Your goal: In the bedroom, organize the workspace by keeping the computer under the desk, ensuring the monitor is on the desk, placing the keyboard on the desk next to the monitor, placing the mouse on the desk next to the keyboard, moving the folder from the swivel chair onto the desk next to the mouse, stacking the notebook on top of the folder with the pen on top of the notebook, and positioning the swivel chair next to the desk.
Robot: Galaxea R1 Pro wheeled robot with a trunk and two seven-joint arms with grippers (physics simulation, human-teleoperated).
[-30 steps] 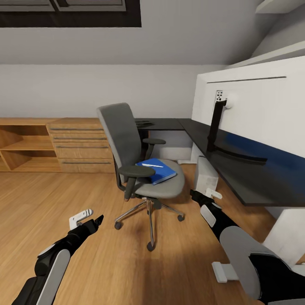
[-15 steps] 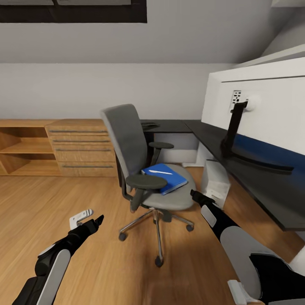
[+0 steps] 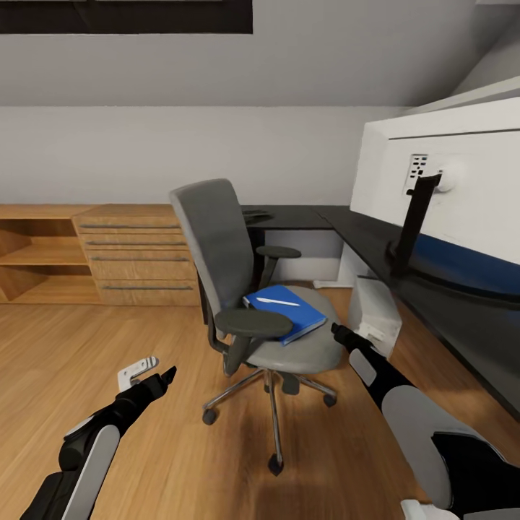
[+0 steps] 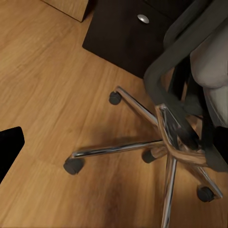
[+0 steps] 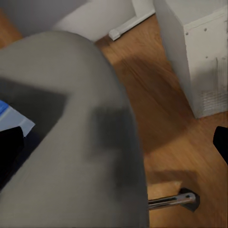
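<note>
Folder (image 3: 286, 312), blue, is lying flat on the grey seat of the swivel chair (image 3: 217, 245), with a white pen (image 3: 278, 302) resting on top of it; whether a notebook is sitting between them I cannot tell; the chair is standing on the wooden floor (image 3: 87, 339) just beside the black desk (image 3: 361, 231), its backrest turned toward the robot's left and its dark armrest overlapping the folder's near corner in the head view. On the desk a monitor (image 3: 462, 195) is showing its white back and black stand; under the desk a white computer (image 3: 374, 312) is sitting on the floor, near the chair's seat. A wooden drawer unit (image 3: 133, 253) is standing against the far wall.

The right gripper (image 3: 338, 331) is hanging just beside the seat's edge, between the chair and the computer; its wrist view is showing dark finger edges at both sides with the grey seat between, so its fingers are standing apart, touching nothing. The left gripper (image 3: 148, 372) is hovering low over the floor, well apart from the chair's chrome base (image 4: 166, 142); its two fingers are spread apart and holding nothing.
</note>
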